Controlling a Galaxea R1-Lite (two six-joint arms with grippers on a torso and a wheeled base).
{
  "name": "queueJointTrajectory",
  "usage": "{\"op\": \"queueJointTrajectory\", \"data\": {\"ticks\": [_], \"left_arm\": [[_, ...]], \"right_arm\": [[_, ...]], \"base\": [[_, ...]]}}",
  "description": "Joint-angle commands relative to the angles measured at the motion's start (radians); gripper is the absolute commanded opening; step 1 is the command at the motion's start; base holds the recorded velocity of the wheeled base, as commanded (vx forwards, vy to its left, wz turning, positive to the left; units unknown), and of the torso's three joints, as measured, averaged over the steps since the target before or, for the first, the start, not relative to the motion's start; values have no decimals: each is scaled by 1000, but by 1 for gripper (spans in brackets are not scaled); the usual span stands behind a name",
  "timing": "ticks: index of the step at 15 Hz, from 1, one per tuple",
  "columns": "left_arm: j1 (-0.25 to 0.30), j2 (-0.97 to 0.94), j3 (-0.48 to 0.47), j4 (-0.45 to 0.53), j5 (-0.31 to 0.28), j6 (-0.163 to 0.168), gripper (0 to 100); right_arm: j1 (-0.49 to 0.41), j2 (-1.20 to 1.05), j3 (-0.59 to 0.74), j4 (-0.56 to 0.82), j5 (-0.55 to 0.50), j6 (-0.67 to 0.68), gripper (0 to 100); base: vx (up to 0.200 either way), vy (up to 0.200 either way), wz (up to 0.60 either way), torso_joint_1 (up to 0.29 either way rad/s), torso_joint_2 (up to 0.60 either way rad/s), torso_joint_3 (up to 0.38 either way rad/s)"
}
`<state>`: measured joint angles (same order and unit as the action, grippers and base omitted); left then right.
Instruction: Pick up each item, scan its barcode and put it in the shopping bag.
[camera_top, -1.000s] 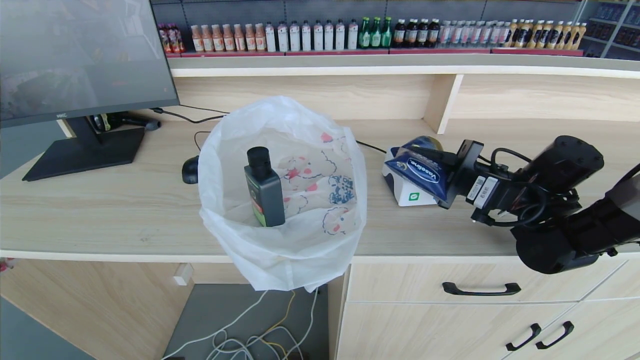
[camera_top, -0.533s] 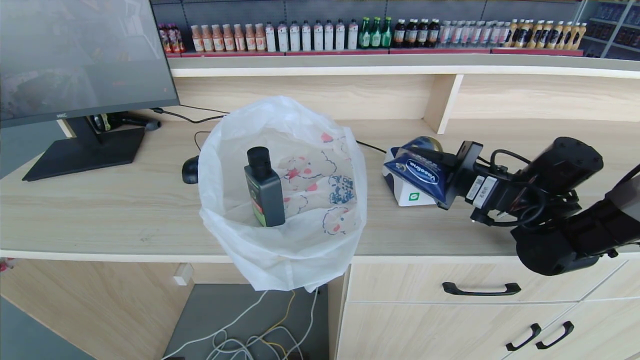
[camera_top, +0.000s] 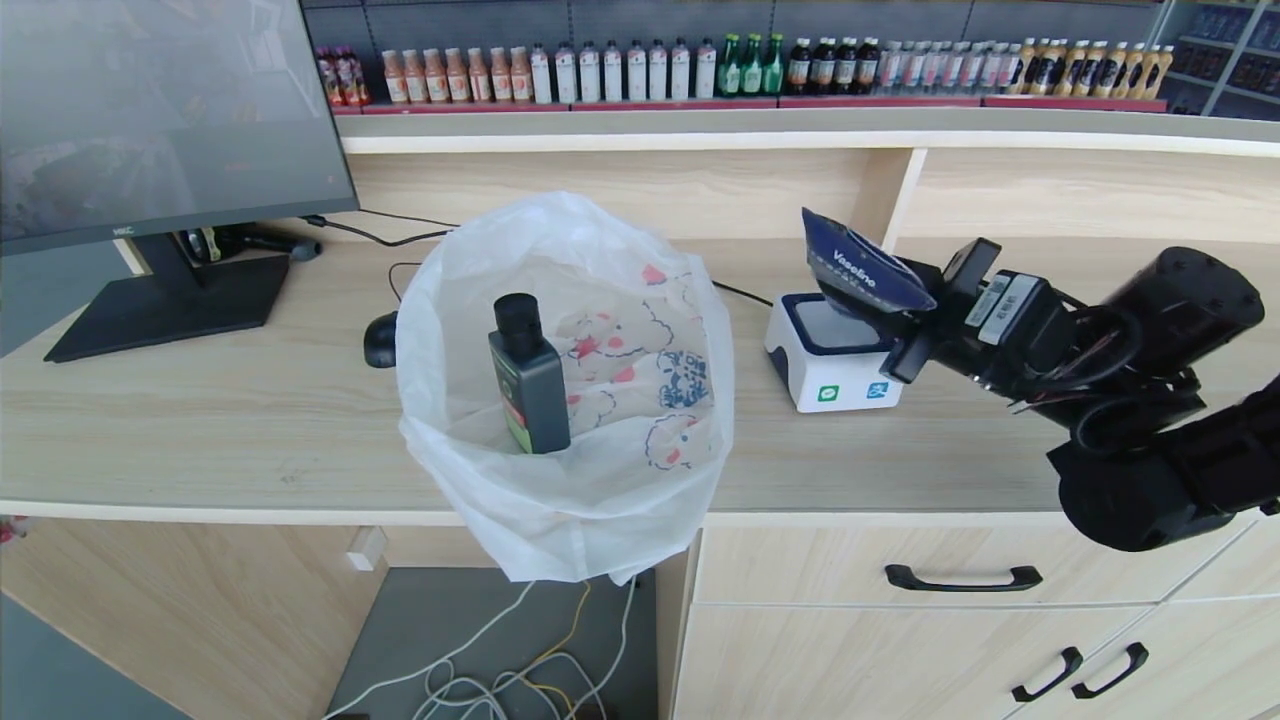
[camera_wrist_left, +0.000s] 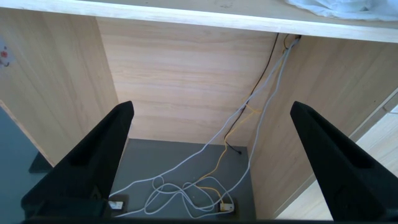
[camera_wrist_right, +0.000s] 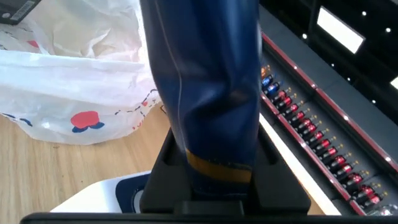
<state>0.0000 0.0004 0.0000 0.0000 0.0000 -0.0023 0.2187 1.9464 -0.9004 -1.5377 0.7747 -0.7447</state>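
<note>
Right gripper (camera_top: 908, 318), angled upward, clamps a blue pouch (camera_top: 855, 262) above the scanner (camera_top: 830, 372); to its left, the shopping bag (camera_top: 600, 490) holds a dark bottle (camera_top: 528, 385).

Light wood counter (camera_top: 200, 430), drawers (camera_top: 820, 570) beneath, bottle-lined shelf (camera_top: 650, 104) behind, grey floor (camera_top: 400, 620)

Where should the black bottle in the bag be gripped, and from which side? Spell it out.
Grip the black bottle at its cap, coming straight down from above. It stands upright in the shopping bag, whose walls rise around its body, so a side approach would likely snag plastic; the narrower cap is exposed.
</note>
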Motion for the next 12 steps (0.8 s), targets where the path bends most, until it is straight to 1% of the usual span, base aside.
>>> {"op": "queueJointTrajectory", "data": {"ticks": [1,3,4,7,8,10,12], "left_arm": [[0,0,0,0,0,-1,100],[0,0,0,0,0,-1,100],[-2,0,0,0,0,-1,100],[-2,0,0,0,0,-1,100],[0,0,0,0,0,-1,100],[0,0,0,0,0,-1,100],[0,0,0,0,0,-1,100]], "right_arm": [[19,-80,83,-4,-31,39,0],[27,-129,144,-4,-74,74,0],[37,-181,192,-4,-112,125,0],[56,-242,207,-4,-206,260,0],[56,-264,210,-16,-278,335,0],[56,-277,250,-33,-325,396,0],[60,-337,342,-33,-390,423,0]], "base": [[0,0,0,0,0,0],[0,0,0,0,0,0],[0,0,0,0,0,0],[0,0,0,0,0,0],[0,0,0,0,0,0],[0,0,0,0,0,0],[0,0,0,0,0,0]]}}
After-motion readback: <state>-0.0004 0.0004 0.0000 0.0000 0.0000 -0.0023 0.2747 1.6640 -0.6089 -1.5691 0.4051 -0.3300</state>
